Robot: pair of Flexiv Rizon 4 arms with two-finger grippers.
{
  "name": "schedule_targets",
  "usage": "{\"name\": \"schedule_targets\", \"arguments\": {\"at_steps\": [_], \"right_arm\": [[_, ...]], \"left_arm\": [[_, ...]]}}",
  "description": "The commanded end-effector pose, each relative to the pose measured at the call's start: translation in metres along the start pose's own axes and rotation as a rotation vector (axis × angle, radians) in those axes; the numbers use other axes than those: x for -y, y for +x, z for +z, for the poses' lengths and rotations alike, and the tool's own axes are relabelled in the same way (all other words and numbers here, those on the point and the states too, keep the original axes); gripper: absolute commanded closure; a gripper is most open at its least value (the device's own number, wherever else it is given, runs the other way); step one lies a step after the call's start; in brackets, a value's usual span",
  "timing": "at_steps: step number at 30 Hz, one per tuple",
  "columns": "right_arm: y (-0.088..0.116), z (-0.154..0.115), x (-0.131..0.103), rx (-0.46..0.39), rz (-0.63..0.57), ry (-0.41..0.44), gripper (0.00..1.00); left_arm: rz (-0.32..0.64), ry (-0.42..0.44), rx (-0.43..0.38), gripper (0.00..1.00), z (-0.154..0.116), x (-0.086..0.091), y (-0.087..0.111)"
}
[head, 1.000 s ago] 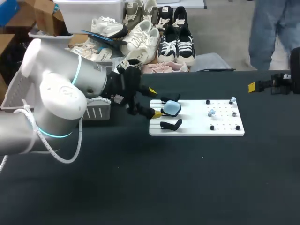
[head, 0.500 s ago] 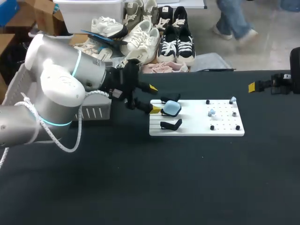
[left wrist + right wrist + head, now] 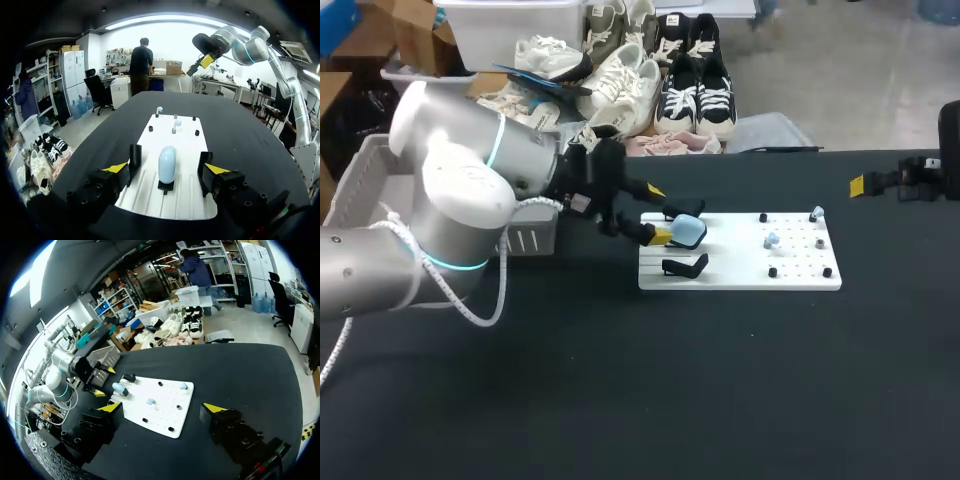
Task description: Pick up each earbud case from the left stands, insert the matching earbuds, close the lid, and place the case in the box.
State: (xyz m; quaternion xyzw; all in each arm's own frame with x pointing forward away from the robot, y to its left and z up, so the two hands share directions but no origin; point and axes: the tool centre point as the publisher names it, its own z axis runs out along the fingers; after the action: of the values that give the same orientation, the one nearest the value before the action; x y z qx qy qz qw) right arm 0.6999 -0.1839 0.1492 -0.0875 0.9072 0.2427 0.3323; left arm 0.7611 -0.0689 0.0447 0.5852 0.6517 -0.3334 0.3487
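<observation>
A light blue earbud case (image 3: 688, 231) sits on the middle black stand at the left end of the white board (image 3: 740, 268). The stands on either side of it are empty. My left gripper (image 3: 656, 213) is open just left of the case; in its wrist view the case (image 3: 167, 164) stands a little ahead, in line with the gap between the fingers of the gripper (image 3: 166, 168). Two small earbuds (image 3: 772, 240) (image 3: 817, 213) rest on pegs at the board's right end. My right gripper (image 3: 163, 407) is open, high over the table's far right, well away from the board (image 3: 165, 415).
A white slatted basket (image 3: 530, 240) stands at the table's left edge behind my left arm. Black pegs dot the board's right half. My right gripper (image 3: 880, 184) shows at the right edge of the head view.
My left gripper has crept a little to the right, closer to the case, and its arm has shifted. The right arm has stayed put.
</observation>
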Motion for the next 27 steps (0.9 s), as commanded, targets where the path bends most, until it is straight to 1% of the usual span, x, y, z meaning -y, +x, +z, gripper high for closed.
{"name": "schedule_targets", "arguments": {"at_steps": [1,7,12,17,27], "right_arm": [[0.0,0.0,0.001,-0.002,-0.001,-0.004,0.0],[0.0,0.0,0.001,-0.002,-0.001,-0.004,0.0],[0.0,0.0,0.001,-0.002,-0.001,-0.004,0.0],[0.0,0.0,0.001,-0.002,-0.001,-0.004,0.0],[0.0,0.0,0.001,-0.002,-0.001,-0.004,0.0]], "left_arm": [[0.001,-0.022,0.0,0.0,0.012,0.001,0.002],[-0.002,-0.015,-0.007,0.0,0.02,0.002,0.005],[-0.008,-0.014,-0.021,0.0,0.027,-0.001,0.009],[-0.013,-0.012,-0.025,0.0,0.029,-0.002,0.01],[-0.003,-0.017,-0.027,0.0,0.031,0.001,0.01]]}}
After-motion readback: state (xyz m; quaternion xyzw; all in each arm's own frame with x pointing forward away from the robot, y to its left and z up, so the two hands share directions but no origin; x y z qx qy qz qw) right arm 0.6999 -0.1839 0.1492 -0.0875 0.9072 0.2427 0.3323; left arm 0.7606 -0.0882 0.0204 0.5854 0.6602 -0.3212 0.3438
